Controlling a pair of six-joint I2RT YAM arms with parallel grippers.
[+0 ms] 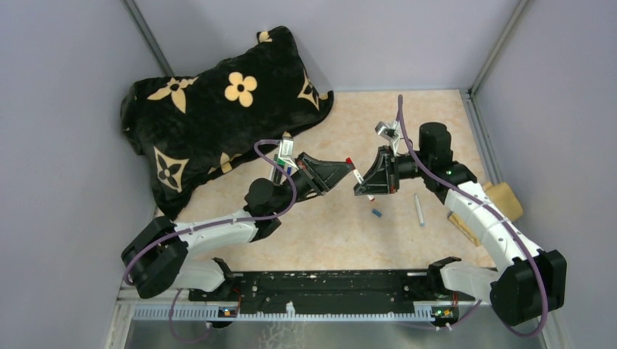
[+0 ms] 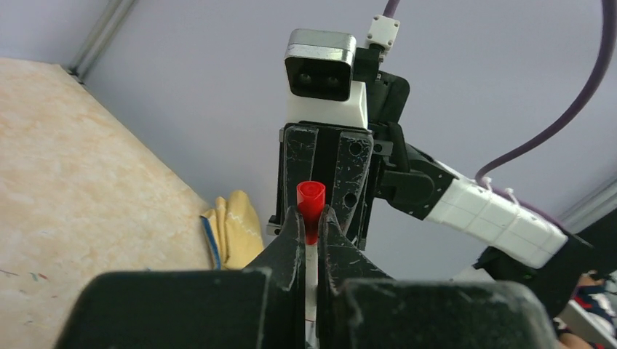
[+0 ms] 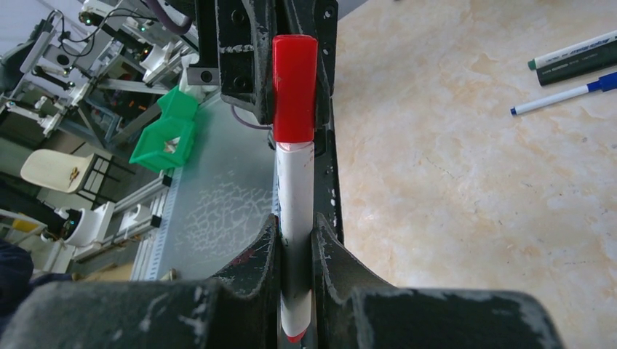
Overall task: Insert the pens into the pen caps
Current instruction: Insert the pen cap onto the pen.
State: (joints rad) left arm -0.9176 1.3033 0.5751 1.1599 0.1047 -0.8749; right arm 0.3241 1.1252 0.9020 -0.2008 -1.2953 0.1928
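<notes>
Left hand [image 2: 311,220]: closed. Its fingertips pinch the lower part of a red cap [image 2: 311,198], and the cap's recessed end sticks out past them.

Right hand [image 3: 295,236]: closed on the barrel of a white pen [image 3: 296,193]. The grip is low on the barrel, and a red end shows just below its fingers.

Both hands hang above the middle of the tabletop [image 1: 327,236], tips close together. In the right wrist view the red cap lies in line with the white pen at its far end and meets the barrel. We cannot tell whether it is pushed fully home.

On the tabletop:
- A blue cap [image 1: 376,213] lies just nearside of the right hand.
- A grey pen [image 1: 419,209] lies to the right of the blue cap, apart from it.
- In the right wrist view we note three more pens lying close together: a green-ended pen [image 3: 575,49], a dark pen [image 3: 582,69] just beside it, and a thin blue-ended pen [image 3: 556,99] near those.

Further out:
- A black cushion [image 1: 218,109] with tan flowers fills the far left corner.
- A folded tan cloth [image 1: 503,198] sits at the right edge, beside the right arm.
</notes>
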